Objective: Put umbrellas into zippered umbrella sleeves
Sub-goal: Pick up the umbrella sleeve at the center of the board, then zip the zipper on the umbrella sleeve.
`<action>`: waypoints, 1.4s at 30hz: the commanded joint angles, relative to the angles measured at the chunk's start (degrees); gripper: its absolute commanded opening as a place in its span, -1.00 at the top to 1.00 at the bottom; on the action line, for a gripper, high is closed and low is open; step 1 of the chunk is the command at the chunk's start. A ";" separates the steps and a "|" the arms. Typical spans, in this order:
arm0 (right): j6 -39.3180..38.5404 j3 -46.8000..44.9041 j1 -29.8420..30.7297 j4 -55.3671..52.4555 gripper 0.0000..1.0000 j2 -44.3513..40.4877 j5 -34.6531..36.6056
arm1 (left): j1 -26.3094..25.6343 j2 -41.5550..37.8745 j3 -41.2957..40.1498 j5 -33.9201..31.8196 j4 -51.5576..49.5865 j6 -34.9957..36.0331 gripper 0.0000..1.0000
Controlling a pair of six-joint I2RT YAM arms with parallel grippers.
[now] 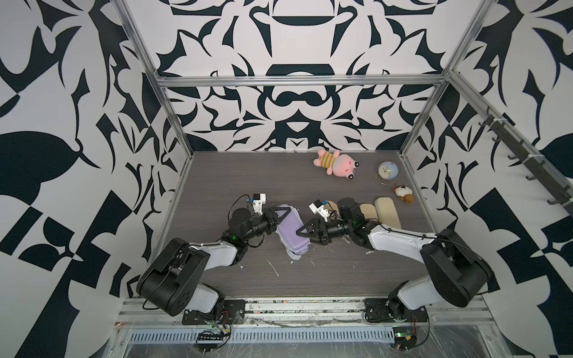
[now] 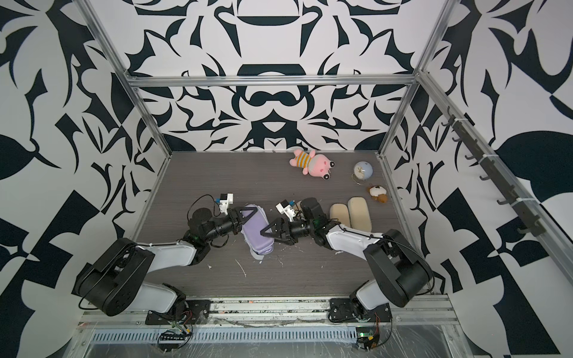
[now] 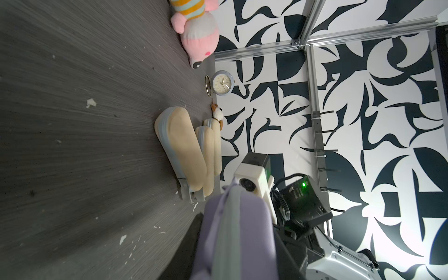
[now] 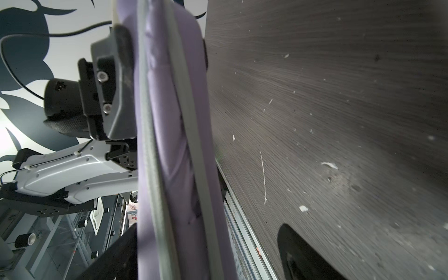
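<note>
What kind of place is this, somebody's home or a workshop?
Most likely a robotics lab test booth: a left arm and right arm bolted to a metal rail, an aluminium frame holding patterned panels, and props like a plush toy and clock on the tabletop.

A robotics lab test cell: aluminium frame [image 1: 297,81], black-and-white patterned walls [image 1: 297,34], 2 robot arms [image 1: 214,254] [image 1: 400,238] bolted down.

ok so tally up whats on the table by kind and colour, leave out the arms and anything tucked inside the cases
beige sleeves: 3
lavender sleeve: 1
plush toys, one pink, one brown and white: 2
clock: 1
total: 7
</note>
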 commanded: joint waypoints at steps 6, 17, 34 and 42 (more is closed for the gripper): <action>19.91 2.06 1.55 30.91 -0.30 8.83 -1.77 | -0.03 -7.14 4.94 -6.23 -9.15 4.63 0.87; 29.40 7.05 2.23 45.33 0.19 15.69 -0.97 | -1.79 -12.54 12.49 -6.29 -29.22 12.46 0.69; 43.81 4.87 -6.96 53.22 1.00 14.69 0.96 | -11.79 -32.23 21.74 -40.26 -76.06 58.37 -0.19; 33.33 4.93 -8.02 32.36 1.00 6.18 -1.47 | -19.09 -33.48 15.49 -40.09 -71.52 71.83 0.07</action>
